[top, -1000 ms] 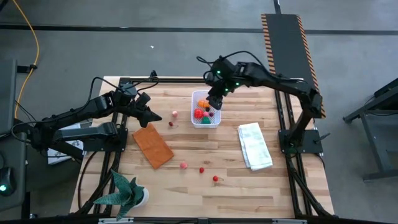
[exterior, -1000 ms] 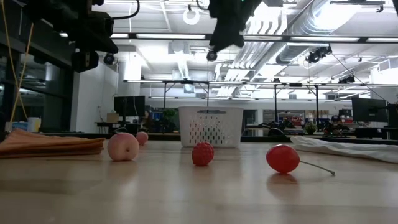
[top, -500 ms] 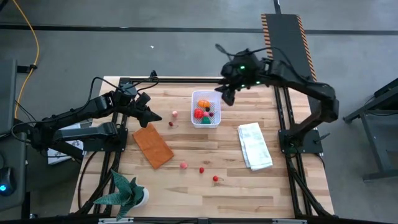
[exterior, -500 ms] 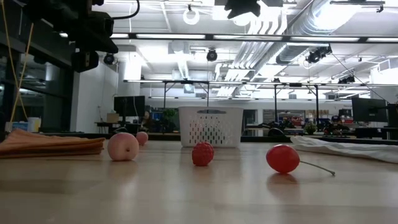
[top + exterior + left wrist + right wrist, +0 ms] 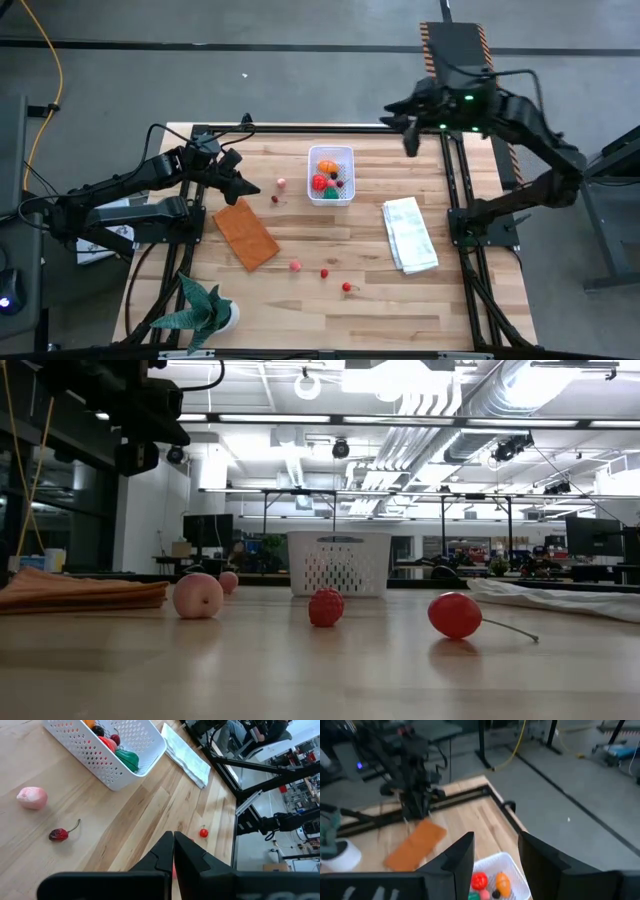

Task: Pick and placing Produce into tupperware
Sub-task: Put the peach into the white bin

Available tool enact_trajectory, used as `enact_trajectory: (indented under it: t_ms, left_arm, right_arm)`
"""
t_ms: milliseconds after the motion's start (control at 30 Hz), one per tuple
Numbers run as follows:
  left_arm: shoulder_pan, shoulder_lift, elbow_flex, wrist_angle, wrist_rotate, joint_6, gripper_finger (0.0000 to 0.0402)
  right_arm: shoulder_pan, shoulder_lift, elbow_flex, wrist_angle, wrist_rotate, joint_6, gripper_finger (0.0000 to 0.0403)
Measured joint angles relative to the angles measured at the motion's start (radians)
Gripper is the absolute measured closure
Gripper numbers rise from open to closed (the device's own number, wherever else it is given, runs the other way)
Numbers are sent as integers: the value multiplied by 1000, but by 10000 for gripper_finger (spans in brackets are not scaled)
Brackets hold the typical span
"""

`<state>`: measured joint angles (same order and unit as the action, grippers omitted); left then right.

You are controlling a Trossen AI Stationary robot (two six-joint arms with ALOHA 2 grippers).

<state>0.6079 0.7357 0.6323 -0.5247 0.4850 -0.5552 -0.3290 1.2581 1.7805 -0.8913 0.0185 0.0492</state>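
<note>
Sitting at the table's [image 5: 400, 310] far centre, one tupperware [image 5: 331, 174] is holding six produce pieces. Five produce pieces are lying loose: two left of it, three nearer. Right gripper [image 5: 408, 134] is hovering far right, fingers apart, empty. Left gripper [image 5: 252, 187] is waiting left, pinched closed.

right gripper [image 5: 409, 138] | was right over the tupperware [image 5: 331, 174] a second ago, now swung well off to its right, past the table's back edge | fingers apart, nothing in them | gone from the low view, where it used to hang above the tub
</note>
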Motion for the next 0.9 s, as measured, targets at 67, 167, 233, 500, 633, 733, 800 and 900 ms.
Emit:
enact_trajectory:
  t_ms: [67,167,233,500,633,733,800,900]
  left_arm:
    - [0,0,0,0,0,0,399]
    - [0,0,0,6,0,0,399]
    - [0,0,0,9,0,0,399]
    - [0,0,0,9,0,0,399]
    - [0,0,0,9,0,-1,399]
    - [0,0,0,9,0,-1,399]
    - [0,0,0,9,0,-1,399]
    - [0,0,0,12,0,-1,399]
  right_arm:
    - [0,-34,0,0,1,5,259]
    - [0,-84,0,5,9,24,259]
    - [4,-114,0,8,11,30,259]
    - [18,-212,0,80,9,39,259]
    - [18,-261,-22,96,0,28,259]
    - [18,-314,-82,104,15,31,259]
    - [18,-358,-141,125,40,46,259]
    - [18,-432,-249,211,58,72,259]
